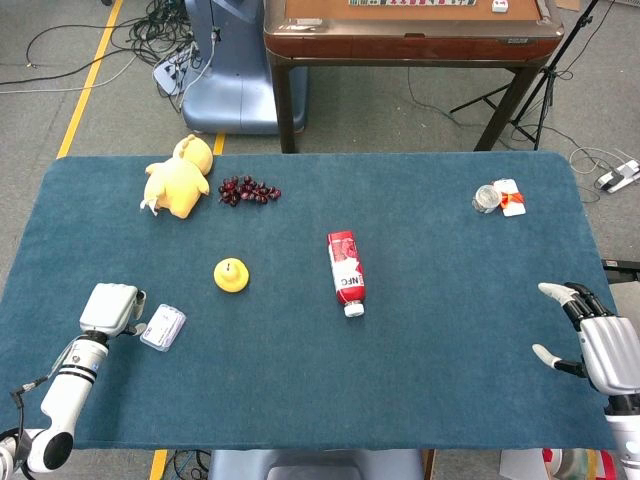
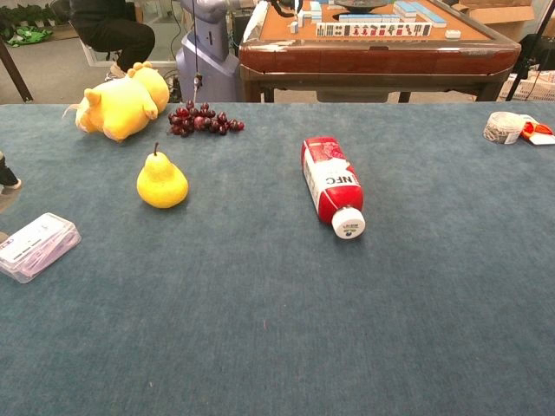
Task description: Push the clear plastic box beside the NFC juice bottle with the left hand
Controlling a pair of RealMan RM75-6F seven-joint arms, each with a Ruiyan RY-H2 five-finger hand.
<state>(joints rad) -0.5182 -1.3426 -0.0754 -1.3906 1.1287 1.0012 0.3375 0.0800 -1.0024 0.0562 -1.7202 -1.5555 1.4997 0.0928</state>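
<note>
I've got my left robot hand (image 1: 112,308) w/ fingers hidden, grip unclear, just left of the clear plastic box (image 1: 163,327) on the table's (image 1: 420,350) near-left, its long axis roughly front-back, NFC juice bottle (image 1: 346,270) well right.

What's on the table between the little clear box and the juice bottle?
Only bare blue cloth lies between the clear plastic box and NFC juice bottle in the head view; the pear sits just behind that stretch.
</note>
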